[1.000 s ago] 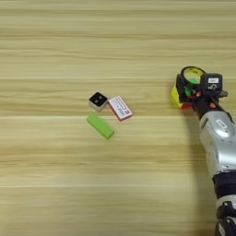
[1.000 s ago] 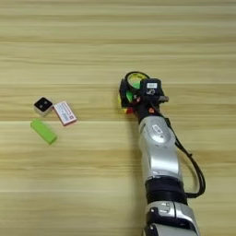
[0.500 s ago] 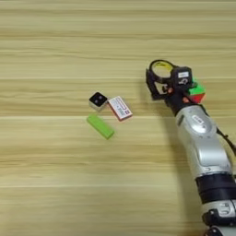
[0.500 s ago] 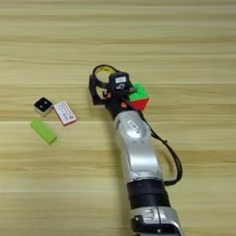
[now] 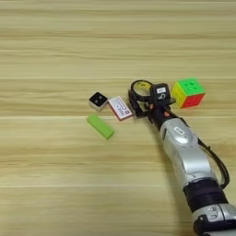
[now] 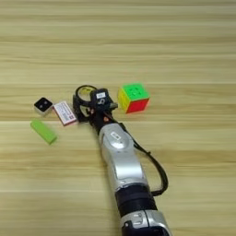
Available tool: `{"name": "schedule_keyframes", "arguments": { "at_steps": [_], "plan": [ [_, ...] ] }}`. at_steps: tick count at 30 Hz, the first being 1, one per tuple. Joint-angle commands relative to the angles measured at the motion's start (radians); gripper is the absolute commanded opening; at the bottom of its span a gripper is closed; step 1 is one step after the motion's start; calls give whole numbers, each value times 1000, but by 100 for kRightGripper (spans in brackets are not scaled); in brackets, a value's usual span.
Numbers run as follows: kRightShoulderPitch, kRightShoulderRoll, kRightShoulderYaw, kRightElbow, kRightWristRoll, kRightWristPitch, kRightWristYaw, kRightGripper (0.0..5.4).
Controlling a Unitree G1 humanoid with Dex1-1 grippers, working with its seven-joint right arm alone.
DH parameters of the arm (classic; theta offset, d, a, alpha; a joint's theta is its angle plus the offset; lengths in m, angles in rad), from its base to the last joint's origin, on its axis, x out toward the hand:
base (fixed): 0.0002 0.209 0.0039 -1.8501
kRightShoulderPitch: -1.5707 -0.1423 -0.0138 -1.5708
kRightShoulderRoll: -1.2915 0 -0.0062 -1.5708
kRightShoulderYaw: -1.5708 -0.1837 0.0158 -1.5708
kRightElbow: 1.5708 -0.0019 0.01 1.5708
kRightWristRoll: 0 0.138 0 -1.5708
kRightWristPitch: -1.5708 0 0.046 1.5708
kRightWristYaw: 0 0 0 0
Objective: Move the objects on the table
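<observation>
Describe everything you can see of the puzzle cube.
The puzzle cube is a small multicoloured cube with a three-by-three grid of tiles: its top face is green, one side yellow, the other red. It looks like glossy plastic. It sits flat on the wooden table, turned so a corner edge faces the camera. It stands to the right of the gripper and the black tape ring, apart from both; nothing touches it but the table.

Pale wood-grain table (image 5: 55,184) fills the frame, smooth with a soft sheen. Lower right, the forearm (image 5: 186,154) shines like brushed silver metal, its gripper (image 5: 144,102) matt black. Centre left, the green bar (image 5: 100,126) looks like matt plastic; the puzzle cube (image 5: 188,92), right of centre, is glossy.
</observation>
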Motion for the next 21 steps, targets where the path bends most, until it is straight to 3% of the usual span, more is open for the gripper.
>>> {"name": "schedule_keyframes", "arguments": {
  "at_steps": [1, 21],
  "plan": [
    [-81, -3, -5, 26, -6, -56, -6, 404],
    [-102, -12, -18, 134, -15, -101, -10, 404]
  ]
}}
